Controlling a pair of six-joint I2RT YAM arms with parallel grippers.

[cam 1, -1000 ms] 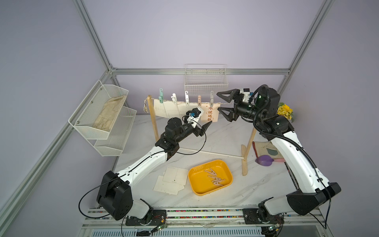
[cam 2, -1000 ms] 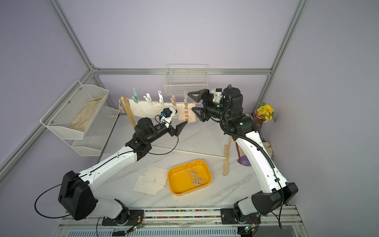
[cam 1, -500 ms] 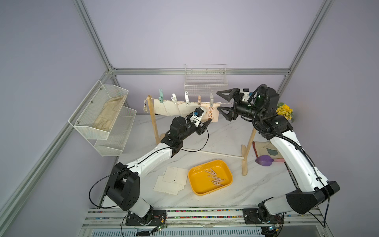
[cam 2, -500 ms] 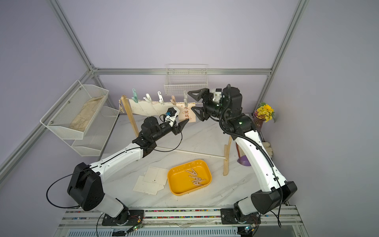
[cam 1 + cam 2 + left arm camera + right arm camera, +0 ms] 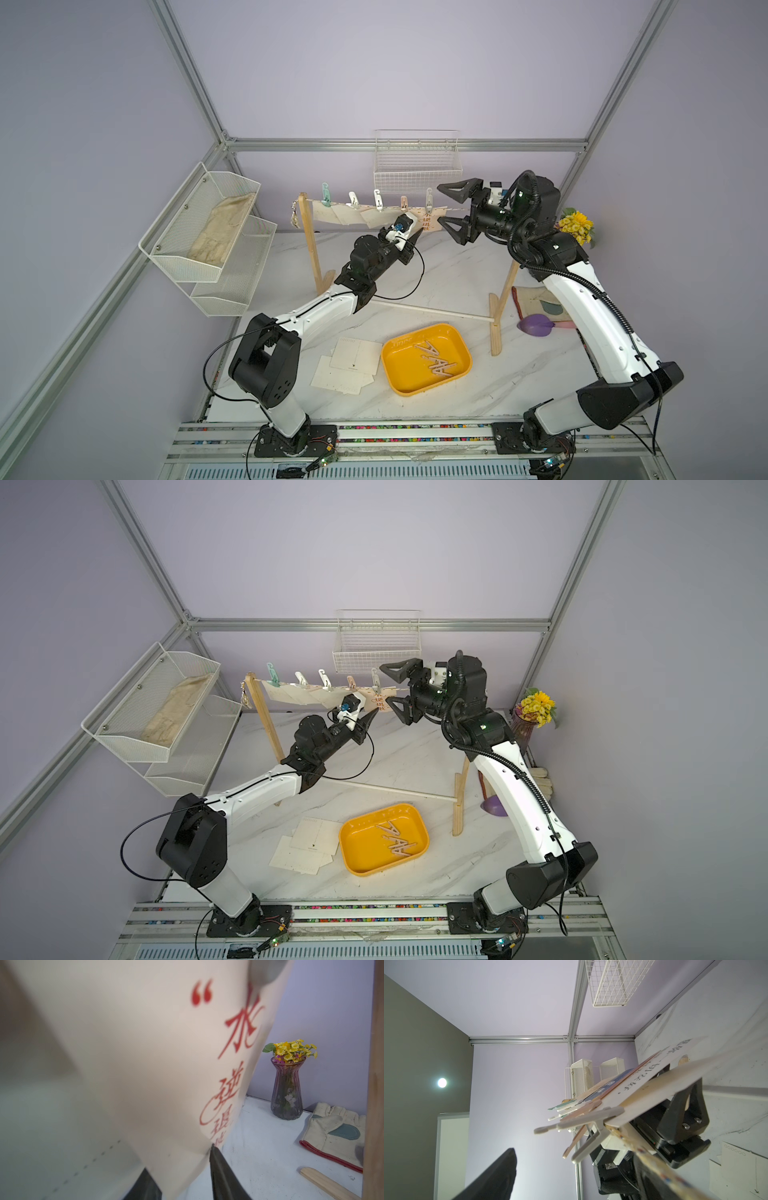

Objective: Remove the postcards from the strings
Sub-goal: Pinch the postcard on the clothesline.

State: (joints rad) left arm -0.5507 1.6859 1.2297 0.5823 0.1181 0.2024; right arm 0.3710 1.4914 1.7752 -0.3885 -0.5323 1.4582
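The string (image 5: 457, 208) runs between two wooden posts with several postcards pegged to it. The pink postcard (image 5: 429, 221) with red calligraphy hangs furthest right under a grey clothespin (image 5: 429, 203). My left gripper (image 5: 417, 237) is at this card's bottom edge. In the left wrist view the card (image 5: 145, 1053) fills the picture and its lower corner sits between my two black fingers (image 5: 220, 1172), which are narrowed but still apart. My right gripper (image 5: 451, 210) is wide open, one finger above and one below the string, just right of the grey clothespin (image 5: 581, 1124). Loose postcards (image 5: 349, 368) lie on the table.
A yellow tray (image 5: 415, 392) holding wooden clothespins sits at the front centre. A flower vase (image 5: 287, 1093), a glove (image 5: 332, 1132) and a purple object (image 5: 536, 326) are at the right. Wire shelves (image 5: 208, 232) stand left, and a wire basket (image 5: 417, 166) hangs on the back wall.
My left arm has reached further toward the pink postcard and its jaws have narrowed around the card's lower edge. The right gripper has stayed open at the string.
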